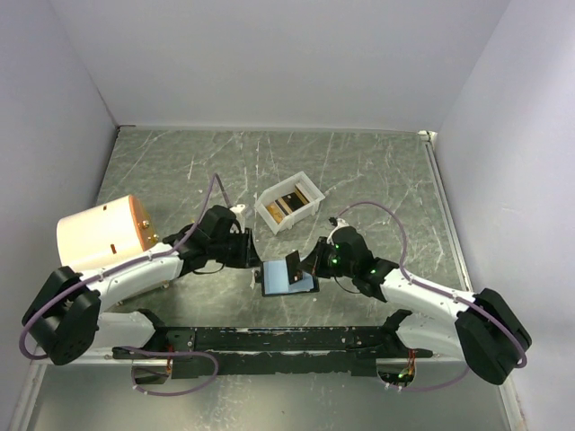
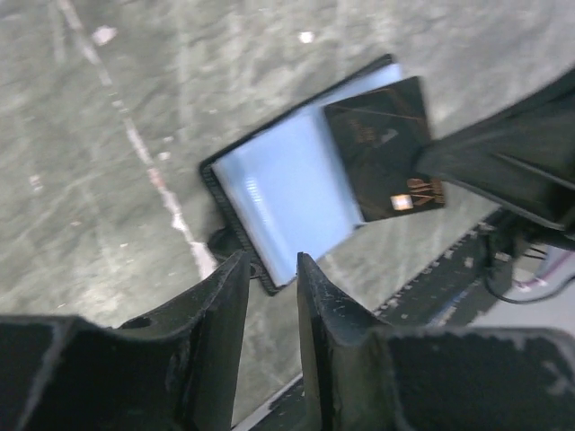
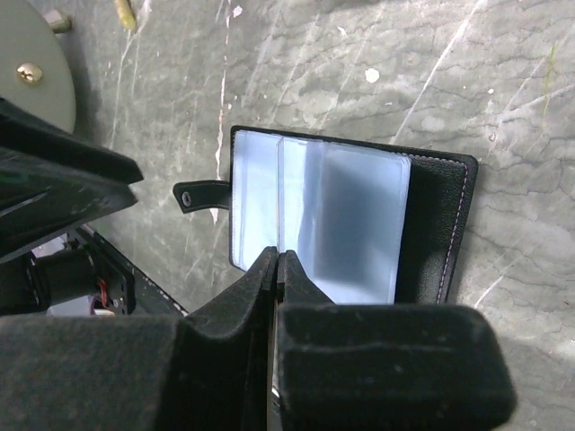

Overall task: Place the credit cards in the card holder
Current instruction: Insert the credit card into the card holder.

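The card holder (image 1: 286, 282) lies open on the table between the two arms, black outside with pale blue pockets (image 3: 359, 224) facing up. My right gripper (image 3: 277, 254) is shut on a dark brown credit card (image 2: 386, 148), which stands on edge with its lower edge at the pockets. My left gripper (image 2: 272, 260) hovers just left of the holder (image 2: 278, 197); its jaws stand a little apart with nothing between them. More credit cards (image 1: 286, 206), gold-tan and dark, lie in the white box behind.
The white plastic box (image 1: 306, 192) sits tilted behind the holder. A cream cylinder (image 1: 103, 232) stands at the left, beside the left arm. The holder's snap strap (image 3: 199, 195) sticks out on its left side. A black rail (image 1: 269, 339) runs along the near edge.
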You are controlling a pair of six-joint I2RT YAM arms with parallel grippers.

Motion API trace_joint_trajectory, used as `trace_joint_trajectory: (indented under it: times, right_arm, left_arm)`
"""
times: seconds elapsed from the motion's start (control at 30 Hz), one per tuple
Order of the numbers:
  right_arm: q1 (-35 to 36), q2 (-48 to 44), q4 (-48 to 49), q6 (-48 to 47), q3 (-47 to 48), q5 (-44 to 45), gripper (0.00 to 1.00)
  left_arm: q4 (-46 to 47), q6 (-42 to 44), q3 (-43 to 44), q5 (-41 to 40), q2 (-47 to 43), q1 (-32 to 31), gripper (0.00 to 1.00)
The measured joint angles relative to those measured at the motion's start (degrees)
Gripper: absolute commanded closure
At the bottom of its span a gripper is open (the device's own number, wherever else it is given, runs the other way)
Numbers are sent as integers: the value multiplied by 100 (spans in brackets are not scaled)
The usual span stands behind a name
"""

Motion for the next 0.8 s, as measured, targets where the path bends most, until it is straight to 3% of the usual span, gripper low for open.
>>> trace_joint_trajectory:
  times: [0.07,0.13,0.4,0.8]
  right_arm:
    - [-9,35,11,2,-9,-15,100]
    - [-11,55,37,7,-31,-22,100]
    - [-24,162,162,50,-153,-61,100]
    - [-133,345,511,177,-376,-293,100]
  left_arm:
    - [229,-79,0,245,-48,-37,50]
    - [433,-133,0,470,-28,-61,49]
    - [1064,-175,-20,1005,710,-81,66]
    - [876,85,-203,304,1200,-83,75]
